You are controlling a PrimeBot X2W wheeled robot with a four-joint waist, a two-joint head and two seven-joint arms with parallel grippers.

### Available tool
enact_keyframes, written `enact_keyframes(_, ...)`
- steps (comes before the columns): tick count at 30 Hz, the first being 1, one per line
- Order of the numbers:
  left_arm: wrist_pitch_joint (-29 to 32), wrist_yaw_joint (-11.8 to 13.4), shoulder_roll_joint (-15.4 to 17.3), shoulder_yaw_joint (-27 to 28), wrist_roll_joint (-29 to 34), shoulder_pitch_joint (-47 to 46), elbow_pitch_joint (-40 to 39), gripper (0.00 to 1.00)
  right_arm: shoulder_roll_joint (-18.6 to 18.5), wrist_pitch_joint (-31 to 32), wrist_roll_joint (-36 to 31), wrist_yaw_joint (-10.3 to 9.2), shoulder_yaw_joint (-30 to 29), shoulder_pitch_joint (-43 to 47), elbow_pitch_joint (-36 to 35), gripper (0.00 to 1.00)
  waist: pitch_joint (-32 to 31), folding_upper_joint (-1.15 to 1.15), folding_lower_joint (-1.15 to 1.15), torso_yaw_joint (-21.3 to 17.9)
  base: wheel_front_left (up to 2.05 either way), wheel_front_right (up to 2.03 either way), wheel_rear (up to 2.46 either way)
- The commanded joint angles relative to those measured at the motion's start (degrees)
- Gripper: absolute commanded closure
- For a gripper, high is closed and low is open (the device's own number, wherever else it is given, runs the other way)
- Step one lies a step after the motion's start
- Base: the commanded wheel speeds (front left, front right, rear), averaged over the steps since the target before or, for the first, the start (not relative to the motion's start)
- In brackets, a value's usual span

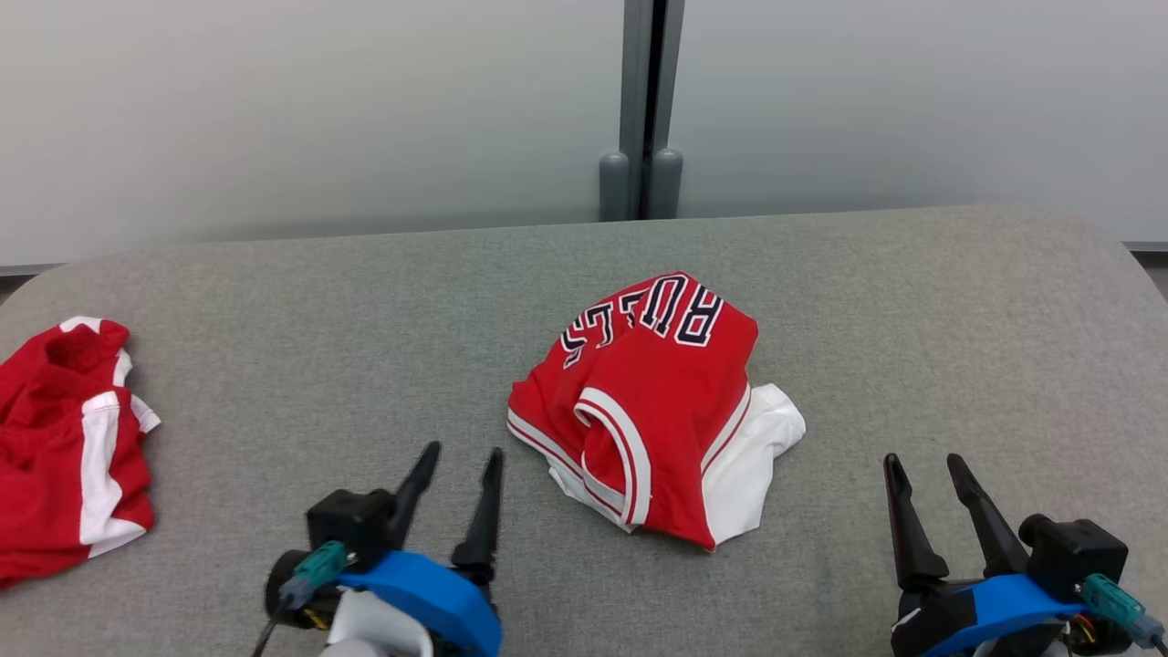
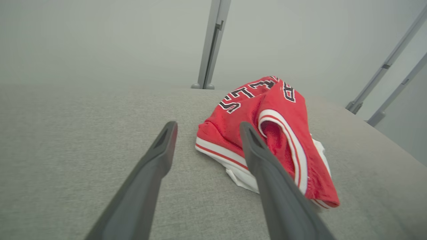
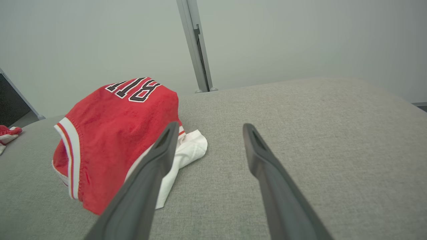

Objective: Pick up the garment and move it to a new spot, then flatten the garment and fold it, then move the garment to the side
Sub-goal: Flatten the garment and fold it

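A crumpled red garment [image 1: 652,401] with white trim, black lettering and a white underside lies bunched at the middle of the grey table [image 1: 274,301]. My left gripper [image 1: 461,465] stands open near the front edge, just left of the garment and apart from it. My right gripper [image 1: 926,470] is open at the front right, a short way from the cloth. The left wrist view has the garment [image 2: 267,126] ahead and to the right of my open left gripper [image 2: 208,128]. The right wrist view shows the garment [image 3: 120,133] to the left of my open right gripper [image 3: 210,128].
A second red and white garment [image 1: 64,438] lies at the table's far left edge, its tip [image 3: 8,131] just in the right wrist view. A grey post [image 1: 643,109] stands against the pale wall behind. Bare grey table stretches to the right of the garment.
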Motion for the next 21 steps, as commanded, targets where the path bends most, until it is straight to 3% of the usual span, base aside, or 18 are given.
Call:
enact_keyframes(1,1.5,-0.8,-0.7,-1.0,-0.8,-0.9,0.3,0.0,-0.3,0.0,-0.1,0.03,0.4,-0.8,-0.2,0.0,0.3,0.0,0.0,-0.5,0.0,0.0,0.0)
enact_keyframes(5,6.9,-3.1,-2.2,-6.3,-2.6,-3.1,1.6,0.0,-0.3,-0.2,0.1,0.03,1.6,-1.7,0.3,0.0,1.4,0.0,0.0,-2.4,0.0,0.0,0.0)
enact_keyframes(12,11.8,-4.0,-3.7,-10.1,-6.4,-5.5,5.8,0.0,-0.3,-1.0,1.2,0.03,3.6,-2.8,1.0,0.0,3.1,0.0,0.0,-6.6,0.0,0.0,0.0)
enact_keyframes(21,11.9,0.7,-4.1,-8.1,-7.2,-7.9,10.5,0.0,-0.3,-1.6,1.6,0.03,4.6,-3.5,1.8,0.0,4.3,0.0,0.0,-10.6,0.0,0.0,0.0)
